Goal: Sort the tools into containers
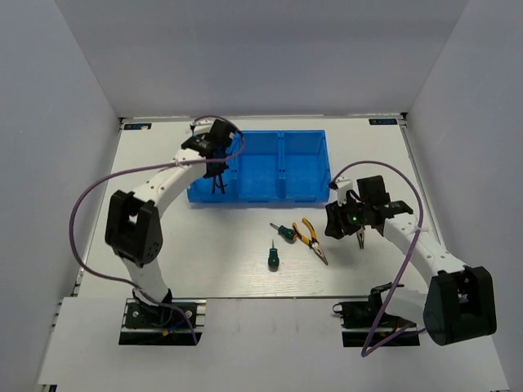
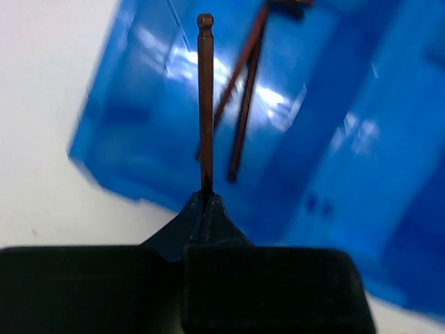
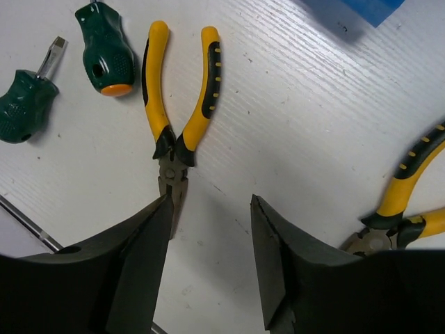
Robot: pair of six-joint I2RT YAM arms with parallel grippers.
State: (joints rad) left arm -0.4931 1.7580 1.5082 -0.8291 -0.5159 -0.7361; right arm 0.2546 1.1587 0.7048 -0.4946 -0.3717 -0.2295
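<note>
My left gripper [image 1: 216,173] is shut on a thin dark hex key [image 2: 205,104] and holds it over the left compartment of the blue bin [image 1: 282,167]. Two more hex keys lie in that compartment [image 2: 139,132]. My right gripper [image 3: 208,198] is open and empty above the table, with one yellow-and-black pliers [image 3: 177,97] just ahead of its left finger and the other pliers [image 3: 407,202] at its right. Two green-handled screwdrivers [image 3: 104,49] [image 3: 24,104] lie left of the first pliers. In the top view my right gripper [image 1: 337,227] is right of those pliers [image 1: 310,239].
The screwdrivers [image 1: 283,233] [image 1: 272,257] lie on the white table in front of the bin's middle and right compartments. The second pliers [image 1: 359,238] lies partly under my right arm. A purple cable loops beside each arm.
</note>
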